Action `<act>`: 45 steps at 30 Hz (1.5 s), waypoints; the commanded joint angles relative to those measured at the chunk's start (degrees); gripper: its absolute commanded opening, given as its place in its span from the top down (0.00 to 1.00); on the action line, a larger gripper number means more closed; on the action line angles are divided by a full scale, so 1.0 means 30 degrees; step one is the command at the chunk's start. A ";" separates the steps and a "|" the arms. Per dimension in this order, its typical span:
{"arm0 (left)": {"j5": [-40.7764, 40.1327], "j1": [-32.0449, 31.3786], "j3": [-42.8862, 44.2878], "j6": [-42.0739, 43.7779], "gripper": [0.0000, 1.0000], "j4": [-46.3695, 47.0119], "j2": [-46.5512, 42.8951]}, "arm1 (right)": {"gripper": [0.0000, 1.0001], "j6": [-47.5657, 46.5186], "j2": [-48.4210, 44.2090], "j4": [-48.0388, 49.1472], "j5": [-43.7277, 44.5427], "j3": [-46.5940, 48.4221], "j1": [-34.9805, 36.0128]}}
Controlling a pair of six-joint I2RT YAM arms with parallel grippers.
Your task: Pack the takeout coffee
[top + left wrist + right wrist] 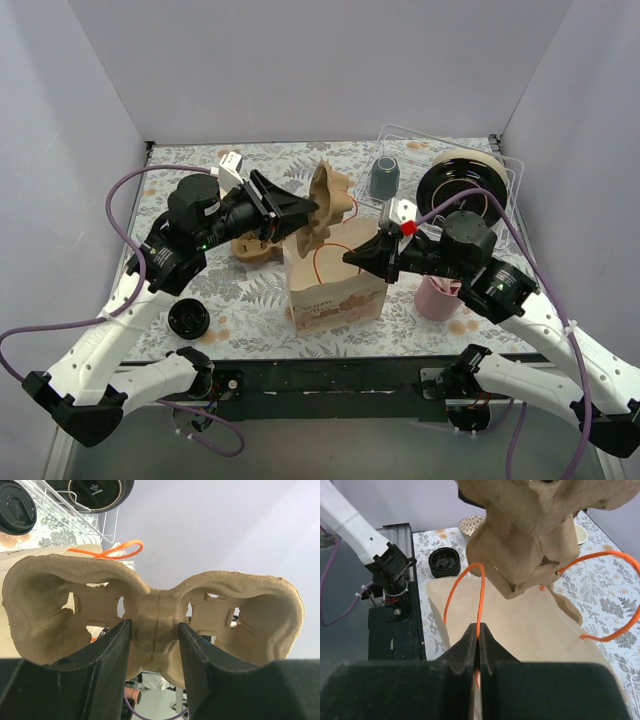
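Note:
My left gripper (305, 208) (154, 625) is shut on the middle rib of a moulded pulp cup carrier (330, 200) (155, 602) and holds it tilted above the open kraft paper bag (335, 290). My right gripper (352, 257) (479, 627) is shut on the bag's near orange handle (481, 590), at the bag's right side. The carrier (530, 530) hangs over the bag's mouth (520, 625). A round black lid (15, 511), likely the takeout coffee's, shows at the left wrist view's top left; its cup is hidden. A pinkish cup (435, 297) sits half under my right arm.
A grey mug (384, 178) and a wire rack holding a black bowl (460, 185) stand at the back right. A stack of black lids (187, 318) (445, 562) lies front left. A tan object (255, 248) lies under my left arm.

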 commanded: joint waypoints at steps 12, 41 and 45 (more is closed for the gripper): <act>-0.0397 -0.0330 -0.0087 -0.1286 0.84 -0.2153 -0.1145 | 0.99 -0.1489 -0.2991 0.6848 -0.1127 -0.3520 0.0081; -0.3499 -0.0770 0.8345 0.2783 0.84 -0.4465 0.4184 | 0.99 -0.5619 -0.2670 1.9208 0.1478 -0.9348 0.0579; -0.4904 -0.0770 1.0046 0.3926 0.83 -0.5492 0.5151 | 0.99 -0.6321 -0.2085 2.1082 0.3292 -0.9672 0.0842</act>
